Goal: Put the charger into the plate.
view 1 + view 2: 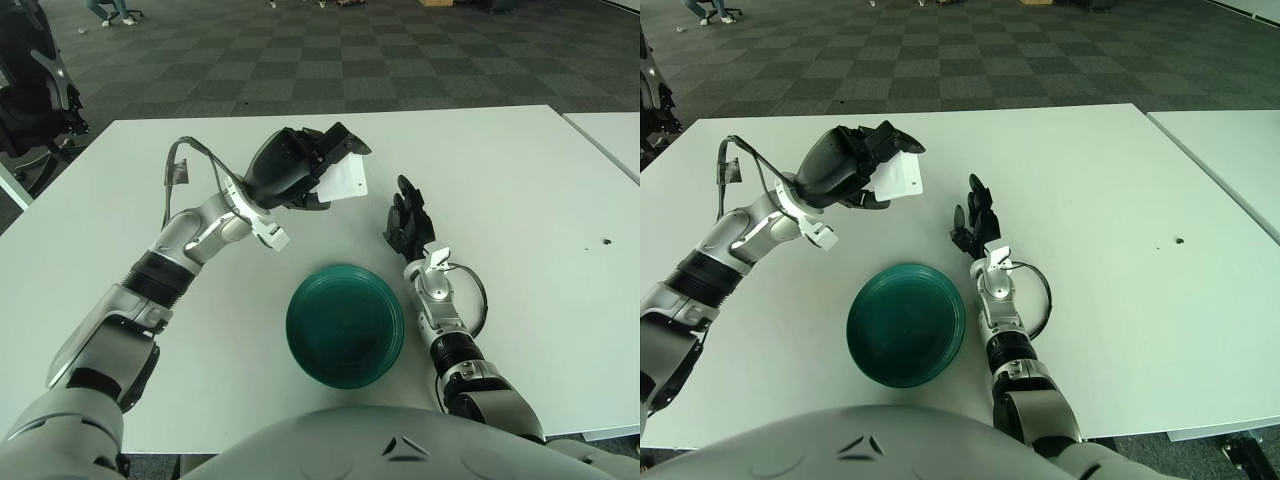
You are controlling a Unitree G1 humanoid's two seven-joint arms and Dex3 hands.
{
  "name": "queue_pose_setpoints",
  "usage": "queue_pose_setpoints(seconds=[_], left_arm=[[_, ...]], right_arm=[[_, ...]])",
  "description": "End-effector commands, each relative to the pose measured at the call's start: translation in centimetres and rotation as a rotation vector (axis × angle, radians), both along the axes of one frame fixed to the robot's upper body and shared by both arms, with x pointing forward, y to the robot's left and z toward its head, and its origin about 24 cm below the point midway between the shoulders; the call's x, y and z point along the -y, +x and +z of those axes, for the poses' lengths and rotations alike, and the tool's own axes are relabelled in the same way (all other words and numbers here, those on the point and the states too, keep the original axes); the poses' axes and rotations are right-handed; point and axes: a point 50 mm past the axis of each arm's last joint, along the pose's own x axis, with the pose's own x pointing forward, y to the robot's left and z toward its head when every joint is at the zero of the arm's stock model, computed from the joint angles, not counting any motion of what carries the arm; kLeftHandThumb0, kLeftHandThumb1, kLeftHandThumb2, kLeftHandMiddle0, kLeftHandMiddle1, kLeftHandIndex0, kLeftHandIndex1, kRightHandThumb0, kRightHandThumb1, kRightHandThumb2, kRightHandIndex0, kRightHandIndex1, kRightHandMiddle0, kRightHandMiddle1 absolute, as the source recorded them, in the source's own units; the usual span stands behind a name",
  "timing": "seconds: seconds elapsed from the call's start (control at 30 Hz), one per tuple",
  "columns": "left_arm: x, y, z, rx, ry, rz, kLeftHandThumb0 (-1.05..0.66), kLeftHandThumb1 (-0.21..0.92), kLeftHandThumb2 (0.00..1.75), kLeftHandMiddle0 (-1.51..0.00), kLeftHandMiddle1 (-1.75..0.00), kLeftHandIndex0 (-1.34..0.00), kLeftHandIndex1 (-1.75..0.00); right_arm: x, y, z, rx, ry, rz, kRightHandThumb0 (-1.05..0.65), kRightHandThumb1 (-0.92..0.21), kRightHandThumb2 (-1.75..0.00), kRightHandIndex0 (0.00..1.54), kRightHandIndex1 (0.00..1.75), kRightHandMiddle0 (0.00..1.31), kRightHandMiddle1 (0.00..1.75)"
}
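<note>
My left hand [305,168] is raised above the table behind and to the left of the plate, its black fingers shut on a white charger [343,180] that sticks out to the right. The dark green plate [345,323] lies on the white table near my body, with nothing in it. My right hand [408,222] shows just right of the plate's far edge, fingers spread and holding nothing.
The white table [520,180] stretches wide on all sides of the plate. A second white table [610,135] stands at the far right. A black office chair [30,90] is off the table's left rear corner.
</note>
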Motion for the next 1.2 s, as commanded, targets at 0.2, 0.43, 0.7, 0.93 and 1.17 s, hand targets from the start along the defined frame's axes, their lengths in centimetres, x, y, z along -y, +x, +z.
queue_pose_setpoints(seconds=[0.2,0.43,0.7,0.93,1.17], left_arm=[[-0.3,-2.0,0.1,-0.118,0.125,-0.120,-0.52,0.20,1.45,-1.16,-1.75,-0.70,-1.75],[-0.5,-3.2,-0.3,-0.222,0.202,-0.216,-0.51,0.23,1.42,-1.15,-1.75,-0.68,-1.75],[-0.5,-4.1,-1.3,-0.307,0.324,-0.295,-0.49,0.26,1.38,-1.14,-1.75,-0.65,-1.75],[-0.2,-4.1,-1.9,-0.316,0.437,-0.310,-0.49,0.27,1.37,-1.12,-1.75,-0.65,-1.75],[-0.1,-4.1,-2.8,-0.353,0.507,-0.289,-0.46,0.38,1.24,-0.98,-1.75,-0.56,-1.75]], right_arm=[[1.4,-8.8,-9.4,-0.527,-0.054,-0.009,-0.67,-0.92,-0.79,0.00,0.00,0.00,0.17],[1.4,-8.7,-9.2,-0.503,-0.097,0.019,-0.69,-0.92,-0.76,0.00,0.00,0.00,0.13],[1.4,-8.9,-9.0,-0.490,-0.049,-0.011,-0.71,-0.92,-0.76,0.00,0.00,0.00,0.11],[1.4,-8.6,-9.1,-0.508,-0.051,-0.016,-0.70,-0.92,-0.78,0.01,0.00,0.00,0.13],[1.5,-8.5,-9.0,-0.510,-0.044,-0.015,-0.69,-0.92,-0.80,0.01,0.00,0.00,0.16]])
